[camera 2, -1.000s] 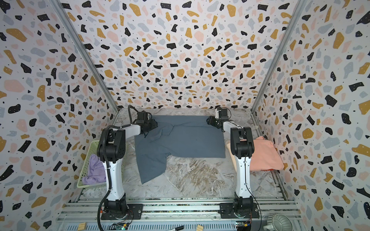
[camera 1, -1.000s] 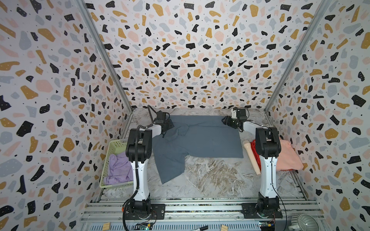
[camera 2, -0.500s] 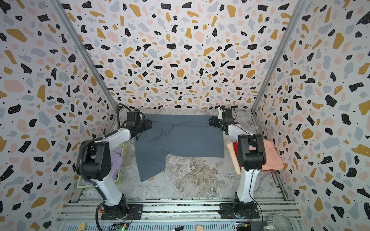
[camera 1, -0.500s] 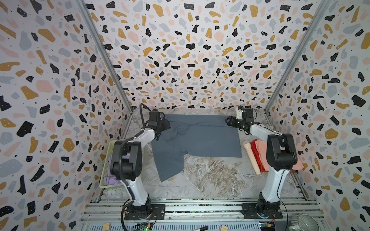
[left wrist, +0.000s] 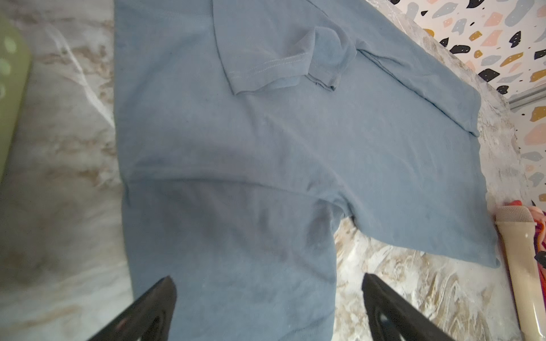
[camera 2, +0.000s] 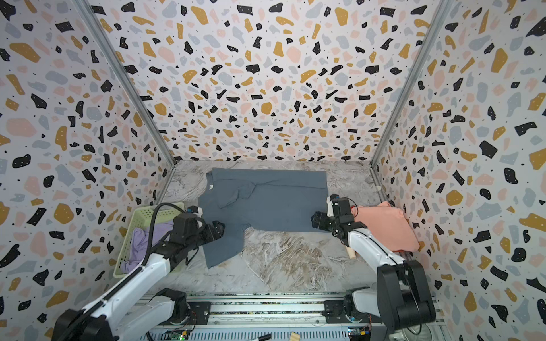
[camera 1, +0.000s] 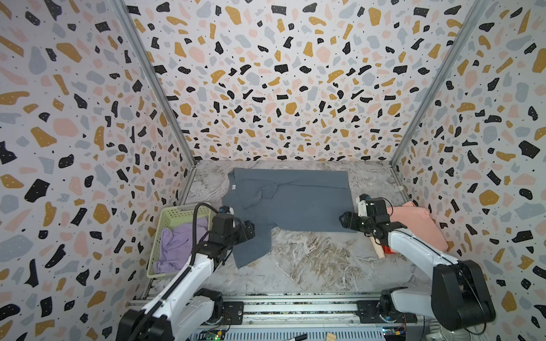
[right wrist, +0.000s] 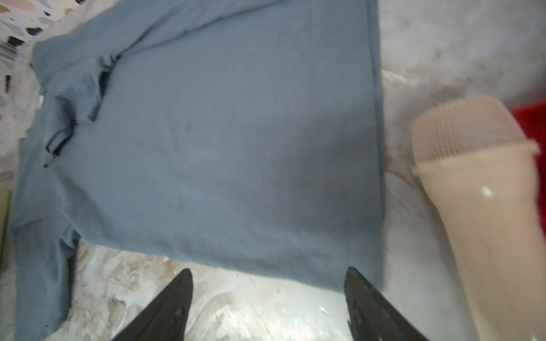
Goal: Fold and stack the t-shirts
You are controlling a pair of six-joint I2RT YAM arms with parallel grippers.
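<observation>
Top views: slate blue-grey t-shirt (camera 1: 295, 203) lies spread on the marbled table (camera 1: 310, 265), far middle, white neck label (camera 1: 233, 187) toward the left, hem toward the right. Far sleeve is folded in onto the body; near sleeve points toward the front. Left gripper (camera 1: 249, 230) hangs over that near sleeve, right gripper (camera 1: 344, 220) over the hem's near corner (jaw spacing is hard to read from up here). Pale green basket (camera 1: 170, 215) stands left of the shirt with a lilac t-shirt (camera 1: 180, 242) crumpled inside. On the right a salmon pink t-shirt (camera 1: 413, 224) lies folded, a sliver of red t-shirt (camera 1: 387, 250) under its near edge, and a cream microphone-shaped object (camera 1: 376, 249) lies between that pile and the grey shirt. Both top views agree: shirt (camera 2: 271, 203), basket (camera 2: 139, 218), pink shirt (camera 2: 384, 224). Left wrist: left gripper (left wrist: 267, 277) has its jaws spread wide, nothing between them, grey cloth (left wrist: 266, 147) flat underneath. Right wrist: right gripper (right wrist: 269, 269) likewise parted and empty, one fingertip (right wrist: 354, 283) over the shirt's corner (right wrist: 221, 147), the rest over bare table; the cream object (right wrist: 487, 206) lies just beside the hem.
</observation>
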